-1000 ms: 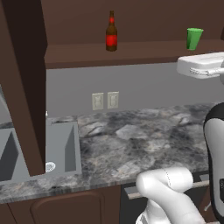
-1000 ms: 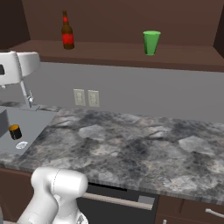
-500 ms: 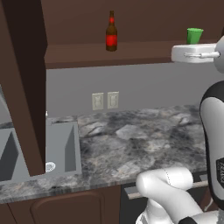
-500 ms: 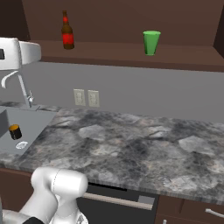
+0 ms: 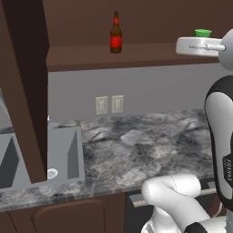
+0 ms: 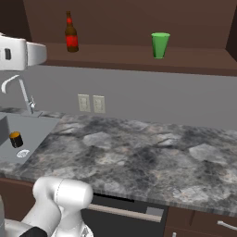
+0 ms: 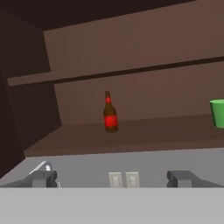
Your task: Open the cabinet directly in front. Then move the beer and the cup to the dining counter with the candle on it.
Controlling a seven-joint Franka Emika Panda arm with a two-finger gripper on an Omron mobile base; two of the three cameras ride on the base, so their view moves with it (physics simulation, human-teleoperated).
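The gripper is standing fully open, facing the beer. Rigid, smooth, likely slippery glass: grasping the wide labelled body is advisable.

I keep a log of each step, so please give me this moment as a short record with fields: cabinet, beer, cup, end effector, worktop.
cabinet: open, door swung out at left, shelf exposed
beer: bottle upright on the shelf, left part
cup: green cup upright on the same shelf, right of the beer, apart from it
end effector: open, empty, facing the shelf, short of the beer
worktop: marbled counter with sink at left
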